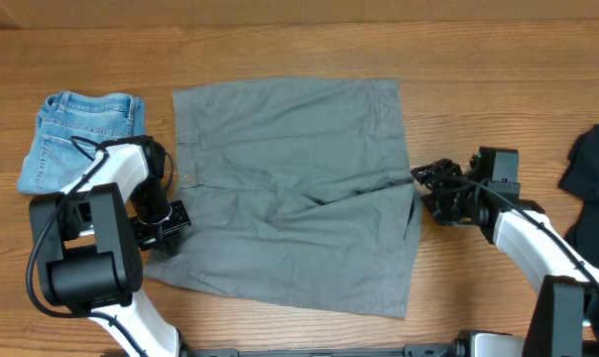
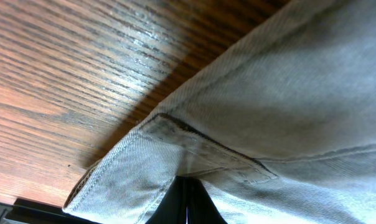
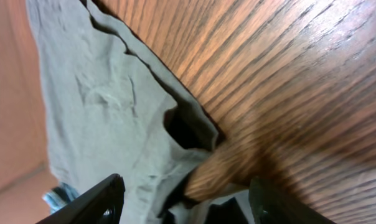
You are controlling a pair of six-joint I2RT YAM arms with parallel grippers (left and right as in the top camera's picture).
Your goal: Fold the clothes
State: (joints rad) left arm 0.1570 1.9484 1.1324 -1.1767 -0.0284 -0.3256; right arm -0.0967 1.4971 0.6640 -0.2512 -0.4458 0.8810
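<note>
- Clearly, the large plain grey cotton-like shorts (image 1: 290, 188) lie spread flat in the middle of the wood-grain table (image 1: 280, 40). The waistband is to the left and the leg hems to the right, probably so that a fold can start from either end.
- The left gripper (image 2: 185, 198) has its fingers pressed together on the thick, stitched waistband corner, apparently to anchor or lift that edge.
- The right gripper (image 3: 185, 190) stands with its fingers apart around the loose hem near the crotch seam, not yet pinching it. A grip there would probably let both ends rise together.
- The grey cloth looks like fine twill: limp and softly creased, with doubled seams at its edges.
- The folded light-blue denim shorts (image 1: 81, 139) sit at the far left and look stiffer and heavier. The crumpled black garment (image 1: 592, 178) lies at the right edge, well apart from the grey shorts.
</note>
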